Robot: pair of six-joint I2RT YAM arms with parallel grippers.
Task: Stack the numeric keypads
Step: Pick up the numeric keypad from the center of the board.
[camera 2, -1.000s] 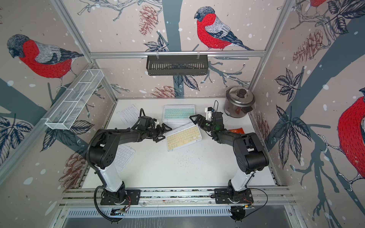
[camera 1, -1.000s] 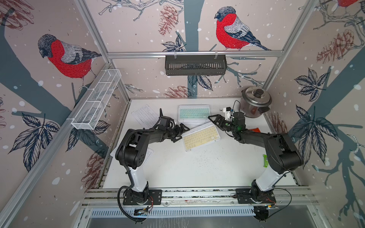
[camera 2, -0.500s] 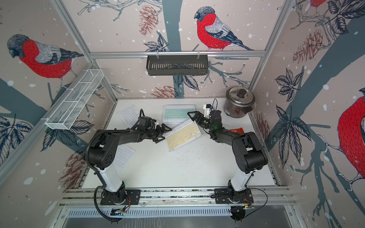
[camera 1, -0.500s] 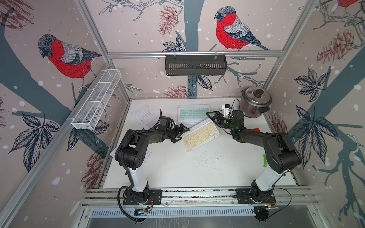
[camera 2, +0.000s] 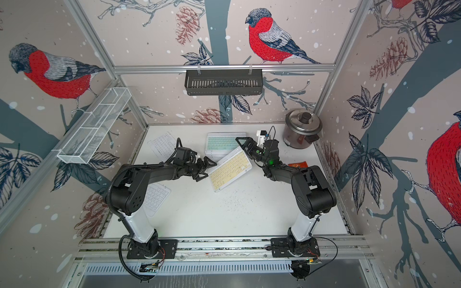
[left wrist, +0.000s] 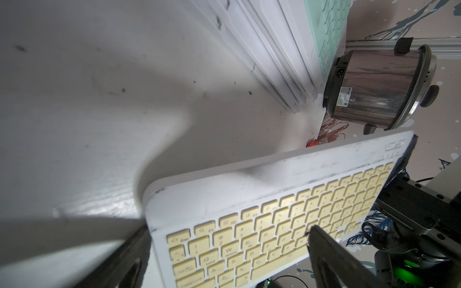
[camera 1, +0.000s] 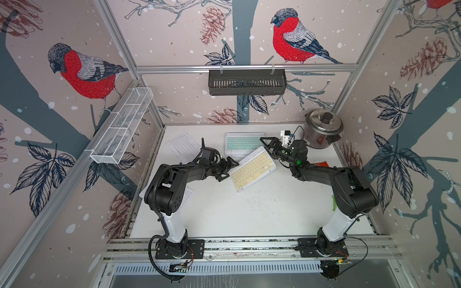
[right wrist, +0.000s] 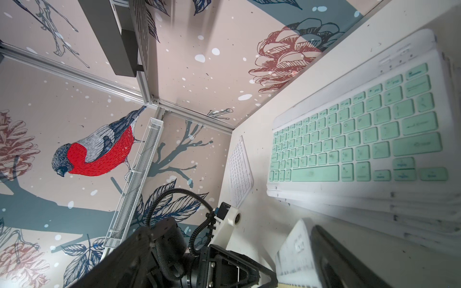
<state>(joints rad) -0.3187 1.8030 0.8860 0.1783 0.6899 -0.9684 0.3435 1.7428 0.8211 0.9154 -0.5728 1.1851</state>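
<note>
- A white wire-mesh basket (camera 1: pixel 122 127) hangs on the left wall, clear of the worktop (camera 1: pixel 224 219).
- One white keypad (camera 1: pixel 183 147) lies flat near the back left corner. A second white keypad (camera 2: pixel 156 199) lies at the left edge, partly under the left arm.
- The left gripper (camera 1: pixel 230 171) sits low at the near short end of the yellow keypad. Its fingers (left wrist: pixel 334 259) are spread wide and released, one over the yellow keys and one beside the corner.
- The yellow keypad (camera 1: pixel 252 168) is tilted askew in mid-worktop between both grippers, its far end raised. Its far corner overlaps the front edge of the stack.
- The stack of keypads (camera 1: pixel 242 144), with a mint-green one on top, sits at back centre. A black slotted basket (camera 1: pixel 247 82) hangs on the wall above it.
- The right gripper (camera 1: pixel 268 148) is at the yellow keypad's far end. Its fingers (right wrist: pixel 349 261) are splayed wide and clamp nothing.
- A steel rice cooker (camera 1: pixel 323 129) stands in the back right corner, close behind the right wrist.
- An orange packet (camera 1: pixel 323 164) lies beside the right arm. A green packet (camera 1: pixel 334 203) at the right edge is partly hidden by that arm.
</note>
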